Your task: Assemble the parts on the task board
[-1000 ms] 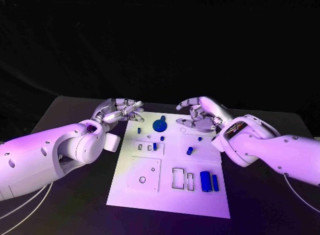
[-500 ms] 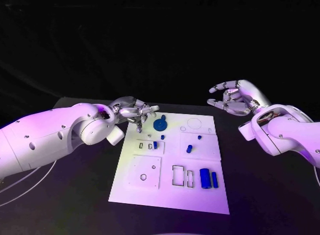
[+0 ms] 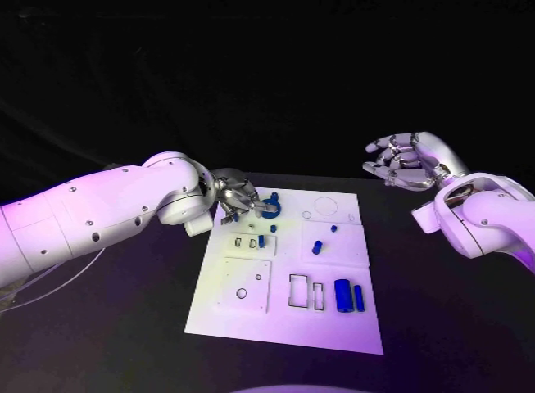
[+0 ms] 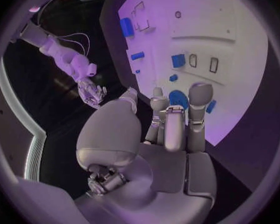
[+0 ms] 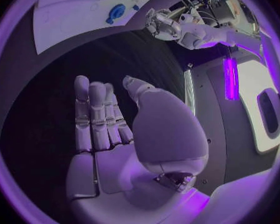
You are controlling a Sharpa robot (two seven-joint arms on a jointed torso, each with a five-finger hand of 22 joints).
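Observation:
The white task board lies in the middle of the black table. A blue round part stands near its far edge, with small blue pieces around the middle and two blue cylinders at the near right. My left hand is over the board's far left, its fingertips at the round part, with nothing plainly held. My right hand hangs in the air beyond the board's far right corner, fingers apart and empty, also seen as my right hand.
Rectangular slots and a round hole are sunk in the board's near half. Black table surrounds the board on all sides. The right wrist view shows the board and the left hand far off.
My right hand has moved from over the board's far right out to the right. My left hand has moved right, onto the board by the blue round part.

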